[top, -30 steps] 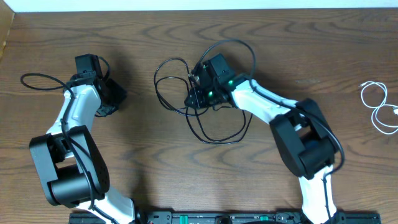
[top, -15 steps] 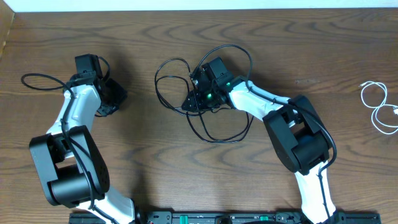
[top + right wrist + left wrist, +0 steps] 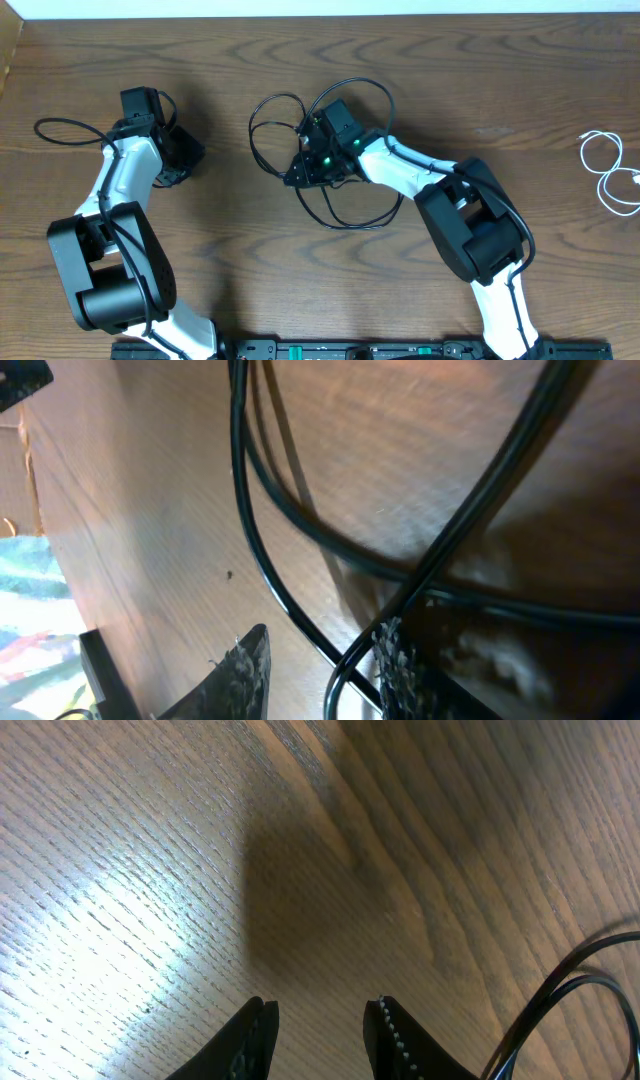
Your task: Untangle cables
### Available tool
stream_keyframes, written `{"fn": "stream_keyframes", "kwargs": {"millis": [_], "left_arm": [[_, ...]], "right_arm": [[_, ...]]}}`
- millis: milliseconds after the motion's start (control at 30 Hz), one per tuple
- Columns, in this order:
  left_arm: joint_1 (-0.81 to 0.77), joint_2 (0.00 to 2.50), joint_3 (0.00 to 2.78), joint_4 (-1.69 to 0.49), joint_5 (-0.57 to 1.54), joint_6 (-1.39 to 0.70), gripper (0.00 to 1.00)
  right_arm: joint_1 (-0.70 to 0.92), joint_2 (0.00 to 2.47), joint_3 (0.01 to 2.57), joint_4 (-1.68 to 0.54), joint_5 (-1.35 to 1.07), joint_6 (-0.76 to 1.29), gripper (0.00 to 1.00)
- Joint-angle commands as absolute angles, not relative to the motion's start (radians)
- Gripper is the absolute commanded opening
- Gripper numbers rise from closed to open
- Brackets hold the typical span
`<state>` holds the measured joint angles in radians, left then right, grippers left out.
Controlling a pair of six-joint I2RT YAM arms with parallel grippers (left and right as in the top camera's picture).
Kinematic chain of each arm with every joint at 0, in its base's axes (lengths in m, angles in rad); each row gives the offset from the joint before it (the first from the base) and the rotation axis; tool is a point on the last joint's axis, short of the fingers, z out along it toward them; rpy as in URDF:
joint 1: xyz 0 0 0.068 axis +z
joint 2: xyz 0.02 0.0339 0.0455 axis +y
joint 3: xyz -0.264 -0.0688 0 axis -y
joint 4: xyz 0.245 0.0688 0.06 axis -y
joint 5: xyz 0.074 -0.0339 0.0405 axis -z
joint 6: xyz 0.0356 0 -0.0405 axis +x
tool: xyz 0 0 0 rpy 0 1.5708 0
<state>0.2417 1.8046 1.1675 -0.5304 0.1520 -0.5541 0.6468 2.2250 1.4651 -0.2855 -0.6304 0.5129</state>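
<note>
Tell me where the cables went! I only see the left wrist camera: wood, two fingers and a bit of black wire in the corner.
Observer: The white cable lies coiled at the far right edge of the table, away from both arms.
Operator: And the black one?
Observer: The black cable lies in loose loops in the middle of the table, and the right fingers are down among those loops.
Operator: Are they holding it?
Observer: In the right wrist view a strand of black cable runs between the right fingers, which stand apart, much wider than the strand, so it is not pinched.
</note>
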Motion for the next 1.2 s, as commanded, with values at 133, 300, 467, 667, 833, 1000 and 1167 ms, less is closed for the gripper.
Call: {"fn": "stream_keyframes", "kwargs": {"millis": [133, 300, 467, 667, 833, 1000, 1167], "left_arm": [[0.245, 1.811, 1.161, -0.534, 0.150, -0.559, 0.34], [0.245, 1.811, 1.161, -0.534, 0.150, -0.559, 0.34], [0.245, 1.811, 1.161, -0.534, 0.150, -0.560, 0.34], [0.245, 1.811, 1.161, -0.534, 0.150, -0.559, 0.34], [0.245, 1.811, 1.161, -0.534, 0.150, -0.560, 0.34], [0.245, 1.811, 1.161, -0.534, 0.150, -0.560, 0.33], [0.245, 1.811, 1.161, -0.534, 0.150, -0.560, 0.34]], "right_arm": [[0.649, 2.265, 1.469, -0.294, -0.621, 0.606, 0.30], [0.620, 2.328, 1.469, -0.273, -0.729, 0.649, 0.31], [0.601, 2.429, 1.469, -0.131, -0.933, 0.667, 0.24], [0.569, 2.453, 1.469, -0.102, -0.979, 0.684, 0.25], [0.552, 2.453, 1.469, -0.105, -0.978, 0.683, 0.25], [0.551, 2.453, 1.469, -0.108, -0.955, 0.656, 0.24], [0.551, 2.453, 1.469, -0.103, -0.952, 0.656, 0.11]]}}
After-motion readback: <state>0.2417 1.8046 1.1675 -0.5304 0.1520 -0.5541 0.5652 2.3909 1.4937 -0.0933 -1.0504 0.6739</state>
